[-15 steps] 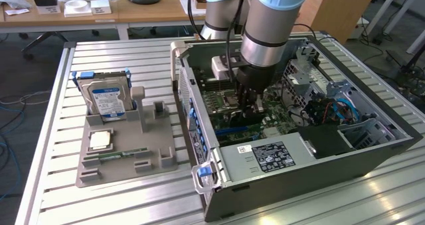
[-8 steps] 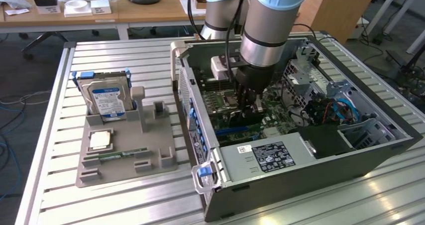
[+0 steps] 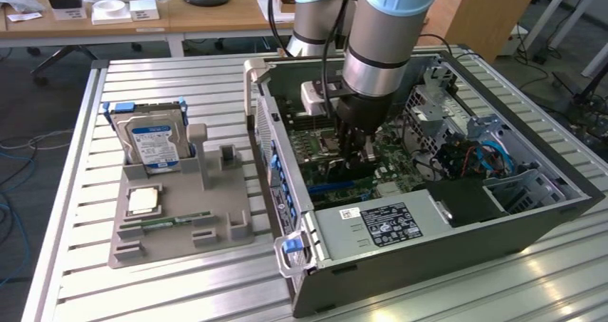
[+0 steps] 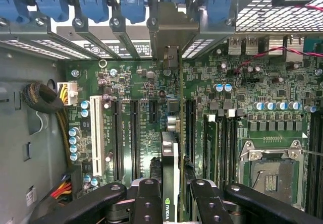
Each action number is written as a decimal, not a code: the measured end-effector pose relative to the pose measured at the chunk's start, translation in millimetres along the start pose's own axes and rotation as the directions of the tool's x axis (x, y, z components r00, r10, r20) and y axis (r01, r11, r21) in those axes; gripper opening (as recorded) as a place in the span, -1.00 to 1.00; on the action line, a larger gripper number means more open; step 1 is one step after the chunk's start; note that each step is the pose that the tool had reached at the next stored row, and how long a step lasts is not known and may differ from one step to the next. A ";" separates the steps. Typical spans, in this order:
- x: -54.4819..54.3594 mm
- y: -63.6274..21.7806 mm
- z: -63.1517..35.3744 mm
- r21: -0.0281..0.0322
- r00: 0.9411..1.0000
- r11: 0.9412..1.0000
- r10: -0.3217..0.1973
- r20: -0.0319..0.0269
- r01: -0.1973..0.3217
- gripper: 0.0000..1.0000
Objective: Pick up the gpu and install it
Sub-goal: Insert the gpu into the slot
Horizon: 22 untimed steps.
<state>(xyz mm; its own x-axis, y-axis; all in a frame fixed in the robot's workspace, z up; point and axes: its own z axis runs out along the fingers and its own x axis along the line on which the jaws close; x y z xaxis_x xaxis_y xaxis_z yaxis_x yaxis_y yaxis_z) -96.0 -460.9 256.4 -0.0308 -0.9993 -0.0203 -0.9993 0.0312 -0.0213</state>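
One arm, reaching down into the open computer case (image 3: 532, 215) at centre-right of the exterior view; gripper (image 3: 354, 147) low over the motherboard (image 3: 399, 167). Parts holder (image 3: 176, 226) with hard drive (image 3: 155, 142) sits at left on the counter (image 3: 85, 279).

Wrist view: gripper (image 4: 170, 193) at bottom centre, clamped on the gpu (image 4: 170, 158), held edge-on, its end bracket (image 4: 170, 57) up by the rear slot covers at upper centre. Card stands in line with a black expansion slot (image 4: 190, 128).

Step judged: insertion stage, pickup done. Seating likely calls for a straight push down, edge connector squared to the slot.
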 end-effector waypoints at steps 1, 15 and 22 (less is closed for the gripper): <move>0.0 0.0 0.6 0.000 1.000 1.000 0.000 0.000 0.000 -0.47; 0.1 0.2 6.5 0.000 1.000 1.000 0.000 -0.001 0.000 -0.47; 0.1 0.4 6.9 0.000 1.000 1.000 0.000 -0.001 0.000 -0.47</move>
<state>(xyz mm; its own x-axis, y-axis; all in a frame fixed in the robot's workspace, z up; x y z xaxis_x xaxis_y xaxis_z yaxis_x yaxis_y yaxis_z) -96.3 -460.9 249.6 -0.0308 -0.9993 -0.0197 -0.9993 0.0313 -0.0214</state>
